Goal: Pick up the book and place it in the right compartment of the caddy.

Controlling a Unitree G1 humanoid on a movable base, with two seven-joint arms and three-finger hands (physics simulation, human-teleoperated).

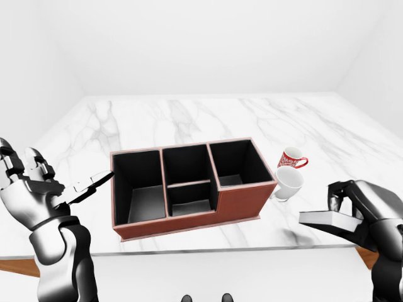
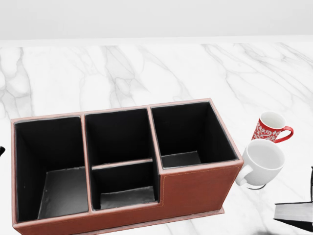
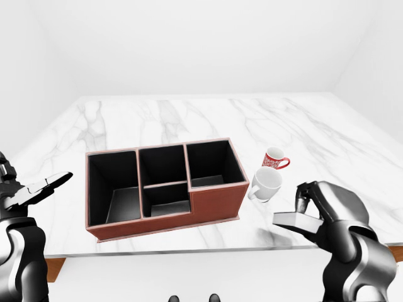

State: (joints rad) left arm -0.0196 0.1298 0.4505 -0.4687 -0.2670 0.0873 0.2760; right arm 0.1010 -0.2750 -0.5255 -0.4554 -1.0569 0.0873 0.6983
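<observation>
The book (image 1: 320,219), dark-covered with pale page edges, lies flat in my right hand (image 1: 340,210), whose fingers close over its top, low at the right of the left-eye view. It hangs above the table edge, right of and below the two mugs, apart from the caddy. The head view shows only the book's corner (image 2: 293,211). The red-brown caddy (image 1: 241,200) has black compartments; its right compartment (image 1: 236,165) holds nothing. My left hand (image 1: 53,179) is raised at the far left, fingers spread, holding nothing.
A white mug (image 1: 288,182) stands close to the caddy's right end, with a red patterned mug (image 1: 291,157) just behind it. The white marble table (image 1: 189,116) stretches toward the top of the view; its near edge (image 1: 189,251) runs below the caddy.
</observation>
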